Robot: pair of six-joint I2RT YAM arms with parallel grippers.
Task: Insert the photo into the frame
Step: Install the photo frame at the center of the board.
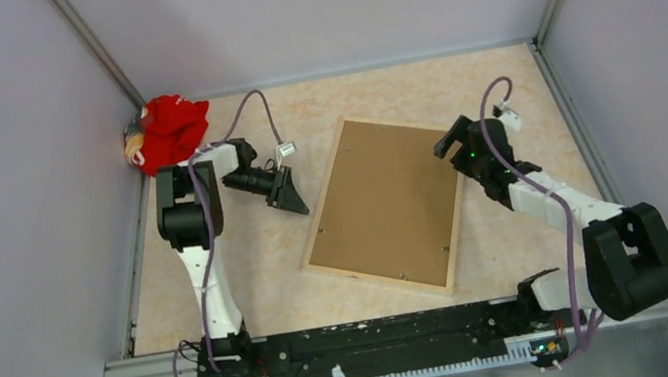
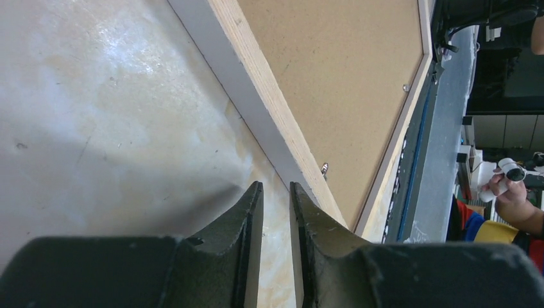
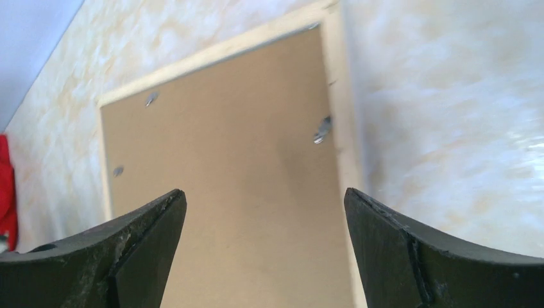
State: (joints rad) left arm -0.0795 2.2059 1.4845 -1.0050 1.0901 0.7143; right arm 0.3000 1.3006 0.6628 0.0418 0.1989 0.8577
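Note:
The frame (image 1: 458, 230) lies face down in the middle of the table, its light wood rear edge up and a brown backing board (image 1: 383, 201) set inside it. The photo is hidden. My left gripper (image 1: 301, 209) sits low by the frame's left side; in the left wrist view its jaws (image 2: 276, 186) stand a narrow gap apart, with only tabletop between them and the frame's wood edge (image 2: 269, 96) just ahead. My right gripper (image 1: 452, 141) hovers over the frame's far right corner, wide open (image 3: 264, 196) and empty, above the backing board (image 3: 224, 173).
A red cloth bundle (image 1: 167, 131) sits in the far left corner against the wall. Small metal tabs (image 3: 323, 129) stick out along the frame's inner edges. Grey walls close off three sides, and a black rail (image 1: 383, 333) runs along the near edge.

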